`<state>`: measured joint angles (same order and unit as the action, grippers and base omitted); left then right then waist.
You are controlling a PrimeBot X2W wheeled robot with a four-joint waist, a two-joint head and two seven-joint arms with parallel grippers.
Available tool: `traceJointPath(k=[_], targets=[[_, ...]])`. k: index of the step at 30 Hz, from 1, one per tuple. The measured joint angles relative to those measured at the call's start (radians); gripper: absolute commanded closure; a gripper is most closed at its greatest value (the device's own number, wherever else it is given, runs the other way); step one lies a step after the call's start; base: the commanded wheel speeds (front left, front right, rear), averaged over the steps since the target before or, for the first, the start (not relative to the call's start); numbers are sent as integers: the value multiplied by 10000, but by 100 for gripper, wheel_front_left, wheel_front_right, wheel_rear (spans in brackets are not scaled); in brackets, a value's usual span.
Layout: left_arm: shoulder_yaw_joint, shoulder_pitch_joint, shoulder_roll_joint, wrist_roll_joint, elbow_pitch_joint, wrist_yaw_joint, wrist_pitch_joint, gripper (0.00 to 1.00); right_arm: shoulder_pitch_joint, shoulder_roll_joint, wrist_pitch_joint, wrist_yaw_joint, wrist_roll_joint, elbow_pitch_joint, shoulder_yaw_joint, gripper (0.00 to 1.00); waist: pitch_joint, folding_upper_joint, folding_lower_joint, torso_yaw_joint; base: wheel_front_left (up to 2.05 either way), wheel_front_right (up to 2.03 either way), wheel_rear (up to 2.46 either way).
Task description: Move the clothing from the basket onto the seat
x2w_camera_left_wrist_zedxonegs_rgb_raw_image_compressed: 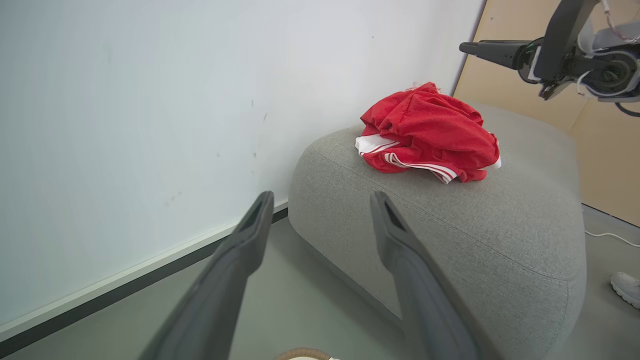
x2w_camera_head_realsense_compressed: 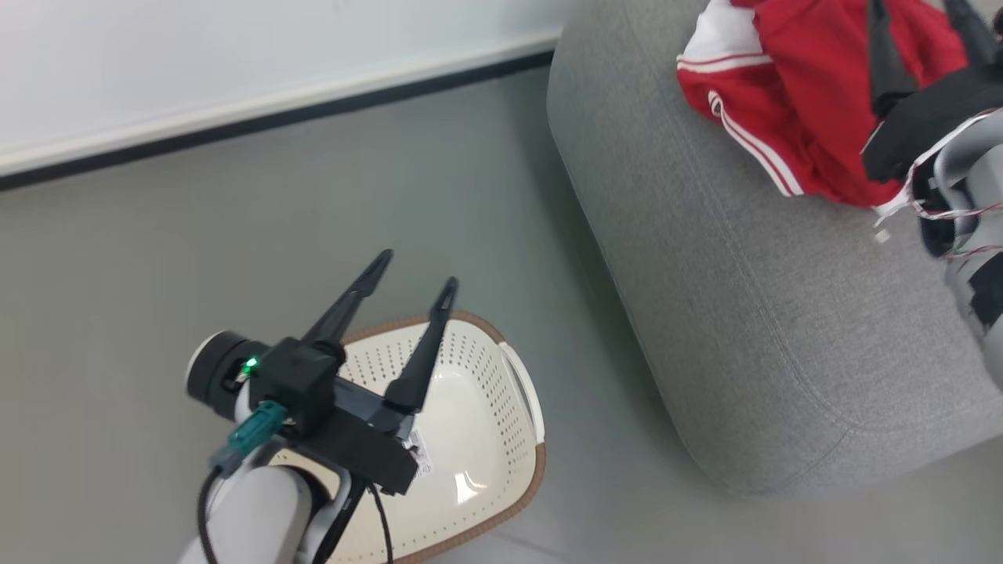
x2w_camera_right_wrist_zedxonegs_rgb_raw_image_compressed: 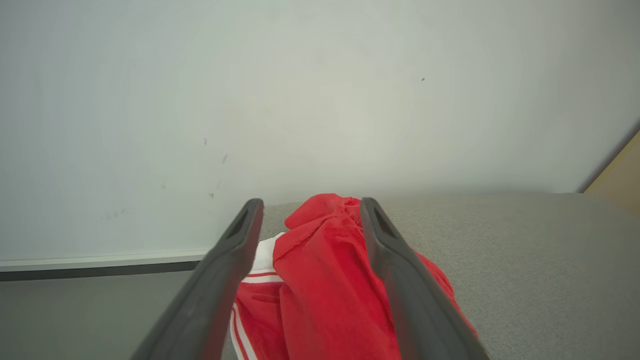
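Note:
The red clothing (x2w_camera_head_realsense_compressed: 799, 102) with white stripes lies bunched in a heap on the grey seat (x2w_camera_head_realsense_compressed: 744, 298); it is also in the left wrist view (x2w_camera_left_wrist_zedxonegs_rgb_raw_image_compressed: 430, 130) and the right wrist view (x2w_camera_right_wrist_zedxonegs_rgb_raw_image_compressed: 320, 280). My right gripper (x2w_camera_head_realsense_compressed: 921, 19) is open above the heap, and the left wrist view shows it hanging clear of the fabric. The cream basket (x2w_camera_head_realsense_compressed: 478, 439) with a brown rim stands on the floor left of the seat. What shows of its inside holds no garment. My left gripper (x2w_camera_head_realsense_compressed: 417, 270) is open and empty over the basket's far rim, fingers pointing towards the wall.
A white wall with a dark baseboard (x2w_camera_head_realsense_compressed: 274, 117) runs behind the basket and the seat's end. Grey floor (x2w_camera_head_realsense_compressed: 157, 258) surrounds the basket. A person's white shoe (x2w_camera_left_wrist_zedxonegs_rgb_raw_image_compressed: 627, 287) and a white cable (x2w_camera_left_wrist_zedxonegs_rgb_raw_image_compressed: 610, 235) lie on the floor past the seat. A tan panel (x2w_camera_left_wrist_zedxonegs_rgb_raw_image_compressed: 600, 140) stands behind.

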<state>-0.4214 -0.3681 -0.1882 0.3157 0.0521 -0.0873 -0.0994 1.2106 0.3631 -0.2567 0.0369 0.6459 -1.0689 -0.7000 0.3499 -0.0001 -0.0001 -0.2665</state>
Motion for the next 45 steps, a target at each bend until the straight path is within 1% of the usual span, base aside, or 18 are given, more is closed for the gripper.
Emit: traceJointPath(k=[6,9,11,19,23,26,30,33,38,43,45], targets=[[669,460,-2,109,477,451,-403,0,-556,-514,0,249,0,397,4,0,-777,0,-1,222,0,0,0],[932,732,-29,153,721,675,-591,0,-938,-763,0,295,2,625,6,0,-1175,0,-1,378,0,0,0],[1104,974,-23,380,803,809,-709,0,-1219,-907,0,336,2,740,-4,0,-1433,-1,-1,491,0,0,0],[1743,2043,-153,516,1012,1417,-955,0,-2659,-1329,0,353,10,1509,-2,0,-2394,-1,-1,1026,0,0,0],[2023,2605,-155,669,1012,1584,-976,0,-3473,-1425,0,320,17,1933,21,0,-2775,0,-1,1313,0,0,0],[2278,3027,-201,777,997,1639,-1022,0,-4292,-1576,2,146,17,2380,33,0,-3114,0,0,1563,0,0,0],[2552,3511,-261,1083,909,1680,-1064,0,-5151,-1655,2,-119,10,2913,81,0,-3422,0,0,1742,0,0,0],[2711,3968,-330,1116,746,1758,-1149,0,-5852,-1685,2,-332,-15,3363,138,0,-3618,0,0,1831,0,0,0],[2974,4627,-491,1093,571,1843,-1225,0,-6979,-1685,2,-826,-230,4337,219,0,-3842,0,0,1888,0,0,0],[3141,5054,-546,1039,412,1860,-1239,0,-8016,-1657,4,-1166,-324,5350,347,0,-3912,1,0,1825,0,0,0],[3177,5172,-525,1005,314,1933,-1275,0,-8429,-1601,2,-1258,-399,5753,460,0,-3922,2,1,1811,0,0,0]])
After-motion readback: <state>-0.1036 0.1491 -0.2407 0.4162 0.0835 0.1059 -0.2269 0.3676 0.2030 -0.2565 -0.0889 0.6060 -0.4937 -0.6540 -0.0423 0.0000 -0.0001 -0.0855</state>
